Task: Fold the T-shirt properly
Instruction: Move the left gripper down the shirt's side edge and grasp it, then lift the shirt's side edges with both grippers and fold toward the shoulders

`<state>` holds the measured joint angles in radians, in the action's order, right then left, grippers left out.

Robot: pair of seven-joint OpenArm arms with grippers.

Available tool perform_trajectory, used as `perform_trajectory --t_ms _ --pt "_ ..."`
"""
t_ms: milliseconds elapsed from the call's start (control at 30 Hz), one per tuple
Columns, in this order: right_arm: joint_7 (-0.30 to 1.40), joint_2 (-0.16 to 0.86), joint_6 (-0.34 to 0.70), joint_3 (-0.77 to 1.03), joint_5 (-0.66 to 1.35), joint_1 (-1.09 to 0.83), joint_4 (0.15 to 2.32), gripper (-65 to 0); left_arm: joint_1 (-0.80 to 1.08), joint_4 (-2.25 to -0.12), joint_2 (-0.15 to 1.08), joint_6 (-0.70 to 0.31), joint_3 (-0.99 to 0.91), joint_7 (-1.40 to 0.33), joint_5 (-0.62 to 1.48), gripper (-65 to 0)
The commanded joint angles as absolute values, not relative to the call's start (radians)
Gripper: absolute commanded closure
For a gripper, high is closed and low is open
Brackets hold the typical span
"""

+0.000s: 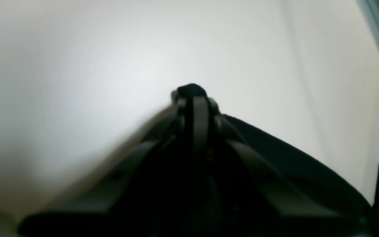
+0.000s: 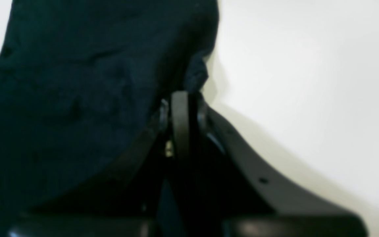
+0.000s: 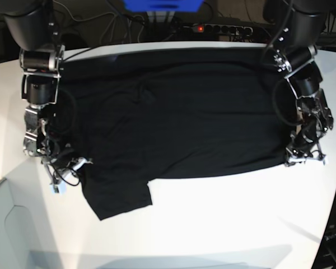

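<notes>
One shirt (image 3: 196,123), black, lies spread across one white table (image 3: 241,218), reaching from one arm's side to the other's and up to the far edge; a single flap of it, squarish, sticks out toward the near edge on the base view's left. Two grippers are at it: the left gripper (image 3: 291,161) is closed on a corner of the cloth at the base view's right, a small dark tip of fabric poking out beyond its fingertips in the left wrist view; the right gripper (image 3: 85,163) is closed on the shirt's edge at the base view's left, just above the flap, with a little fold of fabric standing out past its tips. The two arms stand over the shirt's sides and hide parts of it from the base view; in each wrist view the dark fingers blend into the dark cloth, so the exact line between them is hard to tell. The table is pale and smooth; beyond its far edge the room is dark, with one blue patch (image 3: 163,5) at the top middle, blurred, and one small red spot (image 3: 200,28) to the right of it.
</notes>
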<state>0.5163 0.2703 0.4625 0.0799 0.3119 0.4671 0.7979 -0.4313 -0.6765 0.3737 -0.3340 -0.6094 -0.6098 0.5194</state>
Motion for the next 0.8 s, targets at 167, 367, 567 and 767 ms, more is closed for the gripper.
perform_trajectory --t_ms 167,367,567,767 --pt "0.504 0.294 0.45 0.087 0.312 0.489 0.898 0.0 -0.414 -0.832 0.394 -0.343 -0.61 -0.621 0.533 0.0" --pt "0.506 0.303 0.449 0.087 0.314 0.487 1.012 0.0 -0.358 -0.92 0.394 -0.343 -0.61 -0.621 0.533 0.0" --pt "0.506 0.331 0.449 0.088 0.315 0.415 1.138 0.0 -0.266 -1.064 0.392 -0.343 -0.61 -0.621 0.533 0.0" --pt "0.506 0.349 0.449 0.09 0.314 0.306 1.264 0.0 -0.165 -1.204 0.392 -0.343 -0.61 -0.619 0.533 0.0"
